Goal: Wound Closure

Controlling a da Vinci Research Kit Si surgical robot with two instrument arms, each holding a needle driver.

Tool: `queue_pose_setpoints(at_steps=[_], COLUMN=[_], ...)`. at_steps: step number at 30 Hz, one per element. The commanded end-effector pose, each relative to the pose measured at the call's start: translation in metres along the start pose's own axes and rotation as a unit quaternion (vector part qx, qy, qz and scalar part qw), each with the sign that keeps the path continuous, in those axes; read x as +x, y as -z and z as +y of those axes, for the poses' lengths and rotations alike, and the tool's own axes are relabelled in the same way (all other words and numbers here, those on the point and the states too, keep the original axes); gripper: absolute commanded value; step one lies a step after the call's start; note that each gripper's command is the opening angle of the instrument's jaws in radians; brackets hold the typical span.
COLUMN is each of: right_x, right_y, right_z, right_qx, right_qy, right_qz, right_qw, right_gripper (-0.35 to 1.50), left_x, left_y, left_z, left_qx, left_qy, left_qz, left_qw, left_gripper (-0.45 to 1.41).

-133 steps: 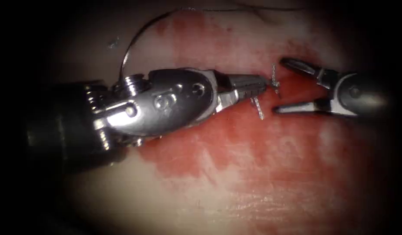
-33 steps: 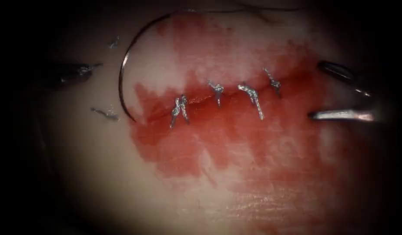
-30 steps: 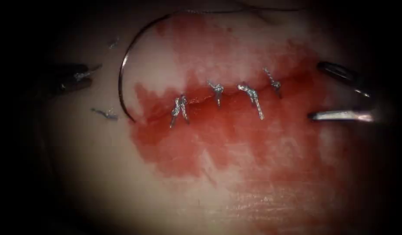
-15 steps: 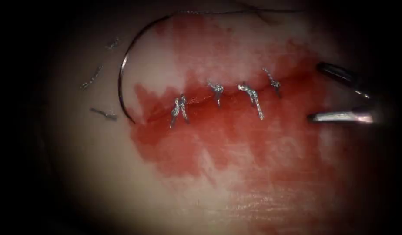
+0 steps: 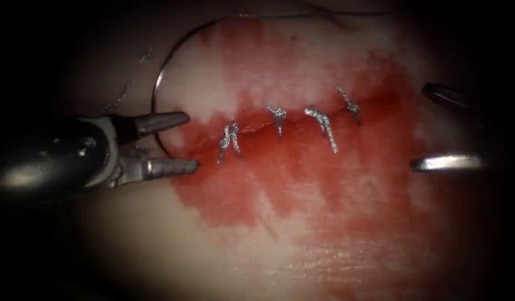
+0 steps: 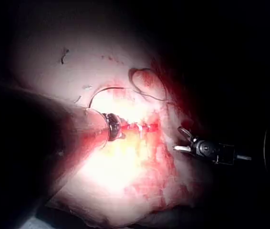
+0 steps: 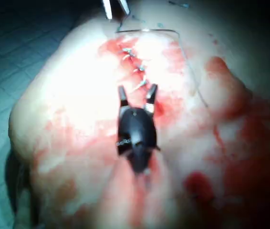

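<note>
Seen through the endoscope: left tool point(image 5: 193, 141) in from the left, jaws spread and holding nothing, tips either side of the lower end of the needle point(image 5: 155, 95), just left of the cut point(image 5: 291, 120). Needle lying free on the tissue point(image 5: 157, 239), left of the cut, curved from beside the jaws up to the thread point(image 5: 302, 14) running along the far edge; whether its tip sits in the tissue cannot be told. Four knotted stitches point(image 5: 278, 116) along the cut, red fluid point(image 5: 302, 173) pooled around and below it, cut ends of thread point(image 5: 119, 99) scattered on pale tissue at left. Right tool point(image 5: 416, 125) at the right end of the cut, jaws wide apart, empty. From the right wrist: right tool point(image 7: 138, 94) with spread jaws just short of the stitch row point(image 7: 136, 67), and beyond the block of tissue a tiled bench surface point(image 7: 1, 71). From the left wrist: thread point(image 6: 147, 95) looping over the tissue, right tool point(image 6: 182, 139) at the far side, open.
</note>
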Motion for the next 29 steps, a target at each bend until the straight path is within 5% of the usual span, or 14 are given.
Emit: queue_pose_setpoints(at_steps=[1,29], right_x=[0.0003,0.0016], right_y=[-0.0004,-0.0003], right_z=[-0.0001,-0.0010], right_qx=[0.004,0.032], right_qy=[-0.001,0.006], right_qz=[0.002,-0.010], right_qw=[1.000,0.999], right_gripper=[1.38,1.33], left_x=[0.0002,0.0004], left_y=[-0.0015,-0.0017], left_z=[0.0000,-0.0015], left_qx=[-0.014,-0.031], left_qy=[-0.013,-0.029], left_qz=[0.010,0.057], left_qw=[1.000,0.997], left_gripper=[0.47,0.55])
